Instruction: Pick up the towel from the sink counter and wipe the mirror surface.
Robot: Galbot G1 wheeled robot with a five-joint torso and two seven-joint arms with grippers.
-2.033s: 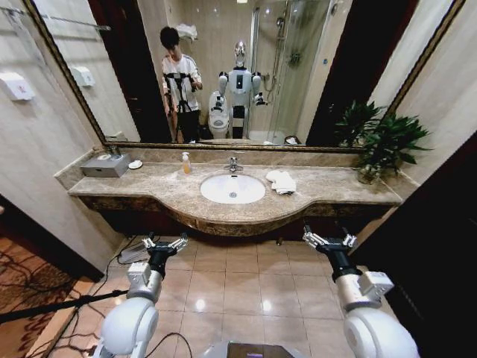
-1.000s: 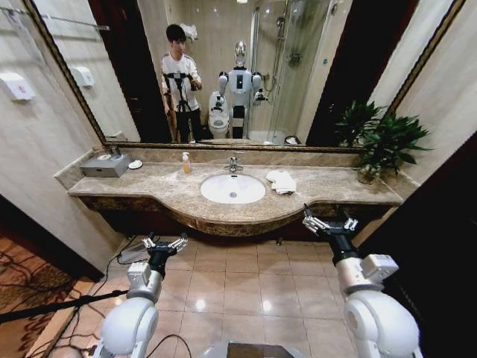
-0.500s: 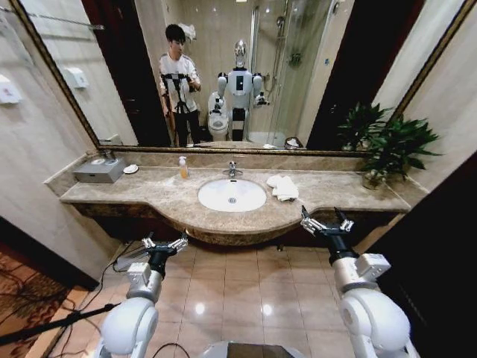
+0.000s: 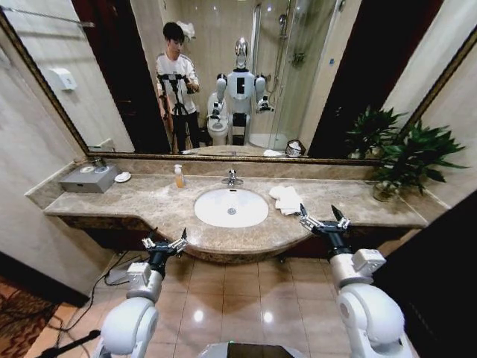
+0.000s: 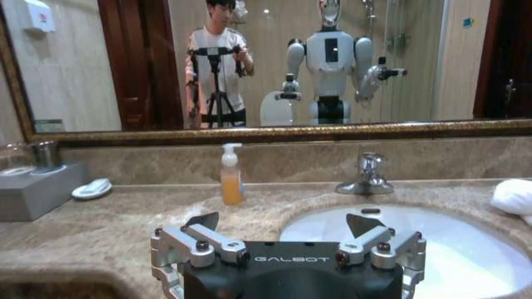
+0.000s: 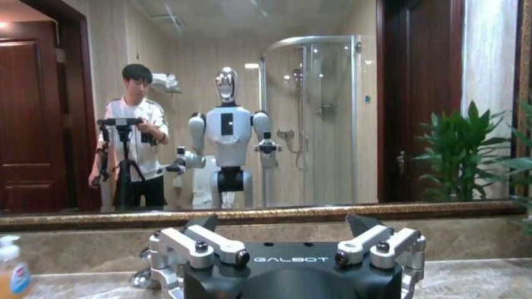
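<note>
The white towel (image 4: pixel 287 199) lies crumpled on the marble sink counter (image 4: pixel 149 205), just right of the oval basin (image 4: pixel 231 207); it also peeks in at the edge of the left wrist view (image 5: pixel 515 196). Above the counter the wide bronze-framed mirror (image 4: pixel 246 74) reflects me and a person behind a tripod. My right gripper (image 4: pixel 320 221) hangs open over the counter's front edge, a little in front of the towel and to its right, fingers spread and empty (image 6: pixel 283 223). My left gripper (image 4: pixel 164 244) is open and empty (image 5: pixel 283 222), above counter height before the counter's front, left of the basin.
A chrome tap (image 4: pixel 232 177) and an orange soap bottle (image 4: pixel 179 177) stand behind the basin. A grey box (image 4: pixel 88 179) and a small white dish (image 4: pixel 122 177) sit at the counter's left end, a potted plant (image 4: pixel 406 160) at its right end. Cables lie on the floor at left.
The whole view has shifted nearer to the counter, so the camera moved. My right gripper has risen a little, over the counter's front edge near the towel. The left arm holds its pose.
</note>
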